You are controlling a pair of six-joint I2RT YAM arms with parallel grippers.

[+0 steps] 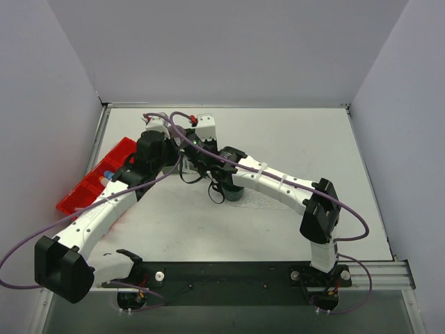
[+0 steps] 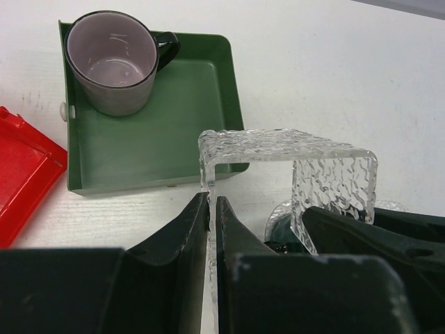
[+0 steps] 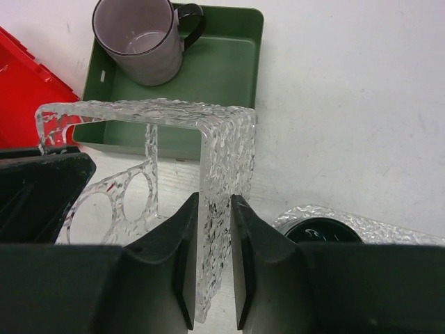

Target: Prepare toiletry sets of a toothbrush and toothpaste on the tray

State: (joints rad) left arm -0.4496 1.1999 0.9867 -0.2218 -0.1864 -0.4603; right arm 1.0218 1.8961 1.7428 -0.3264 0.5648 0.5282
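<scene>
Lying beside right claw (image 3: pixel 214 203): tray (image 3: pixel 398 228), seemingly.

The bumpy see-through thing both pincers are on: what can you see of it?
The clear stand looks like pebbled acrylic: a flat top bent down into two side walls, with a lower shelf pierced by round holes. It is held up in the air above the table. The left pincer pinches one wall, the right pincer the other.
</scene>
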